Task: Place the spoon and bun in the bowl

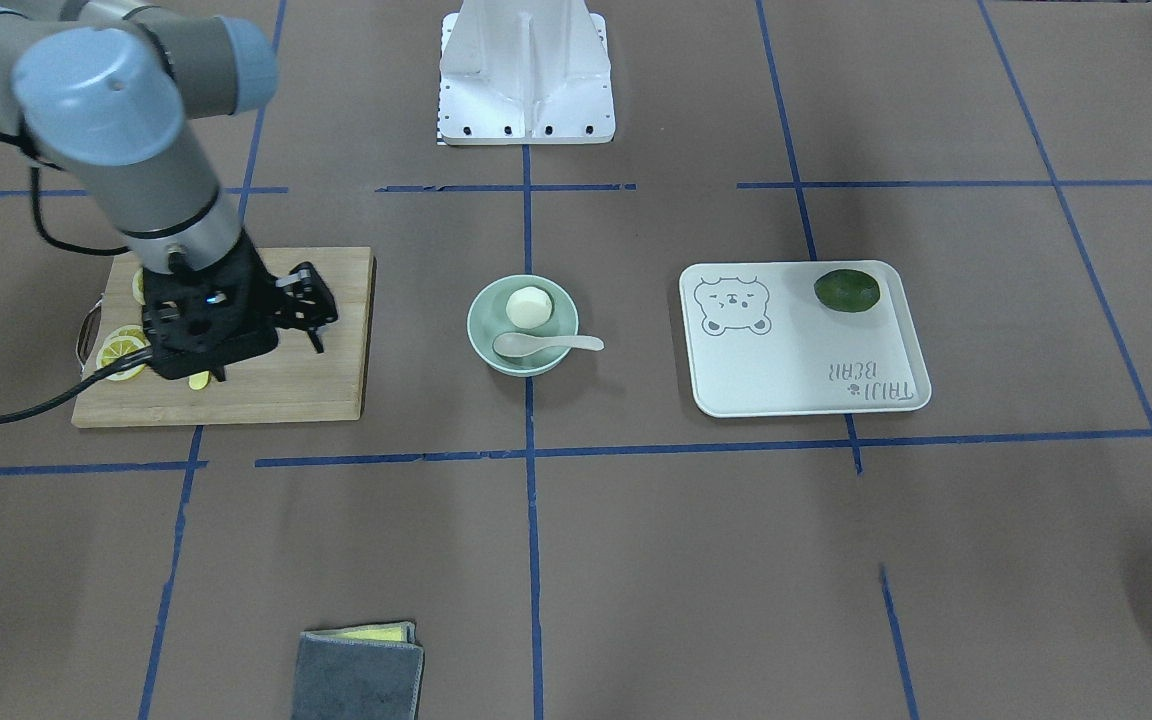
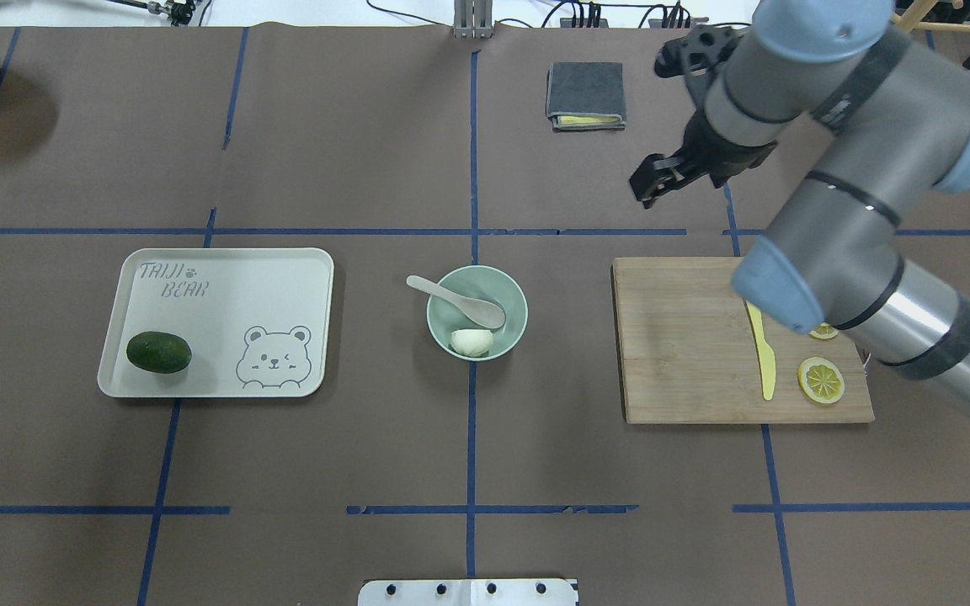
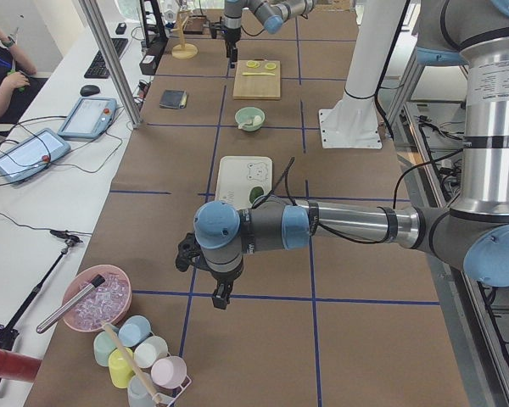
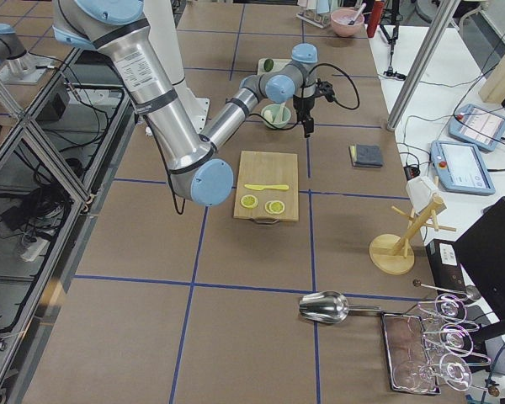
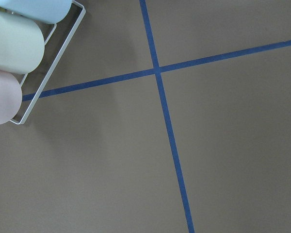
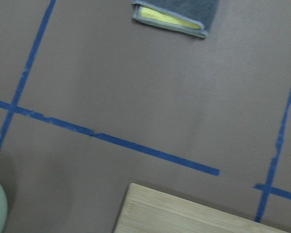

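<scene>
- You have the bowl (image 1: 476, 335) mid-worktop, holding the bun (image 1: 529, 306) and the spoon (image 1: 546, 344), whose handle overhangs the rim.
- The bun is likely soft: pinch it gently. The spoon is light and slick: take its handle.
- The right gripper (image 1: 321, 320) seems spread and empty. So does the left gripper (image 3: 220, 297).

Bowl (image 4: 276, 115) mid-table, contents not resolvable. Right gripper (image 4: 308, 130) above the table, fingers pointing down. Cutting board (image 4: 286, 168) nearer camera, carrying yellow knife (image 4: 266, 187) and lemon slices (image 4: 249, 201). Grey cloth (image 4: 368, 155) near table edge opposite robot.
</scene>
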`<control>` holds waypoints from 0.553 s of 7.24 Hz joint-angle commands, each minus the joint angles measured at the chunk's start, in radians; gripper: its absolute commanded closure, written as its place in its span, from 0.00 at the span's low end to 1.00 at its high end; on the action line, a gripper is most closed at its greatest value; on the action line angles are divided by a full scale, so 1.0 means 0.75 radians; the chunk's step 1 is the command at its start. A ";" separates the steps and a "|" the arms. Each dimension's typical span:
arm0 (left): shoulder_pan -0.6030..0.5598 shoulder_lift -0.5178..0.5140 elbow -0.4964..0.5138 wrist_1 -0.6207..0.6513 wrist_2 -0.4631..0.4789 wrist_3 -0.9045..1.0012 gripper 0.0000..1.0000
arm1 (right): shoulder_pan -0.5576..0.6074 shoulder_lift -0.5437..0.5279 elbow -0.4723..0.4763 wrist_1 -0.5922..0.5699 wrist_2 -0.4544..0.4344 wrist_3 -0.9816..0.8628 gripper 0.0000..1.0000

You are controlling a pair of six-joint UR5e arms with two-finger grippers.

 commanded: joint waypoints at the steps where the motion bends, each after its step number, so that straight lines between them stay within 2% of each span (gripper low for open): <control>1: 0.000 0.001 0.007 0.002 -0.003 -0.004 0.00 | 0.353 -0.289 0.009 0.000 0.214 -0.577 0.00; 3: 0.000 0.001 -0.006 -0.005 -0.001 0.012 0.00 | 0.622 -0.505 0.001 -0.015 0.227 -0.934 0.00; 4: 0.000 -0.001 -0.006 -0.007 -0.003 0.014 0.00 | 0.708 -0.615 -0.001 -0.011 0.221 -0.925 0.00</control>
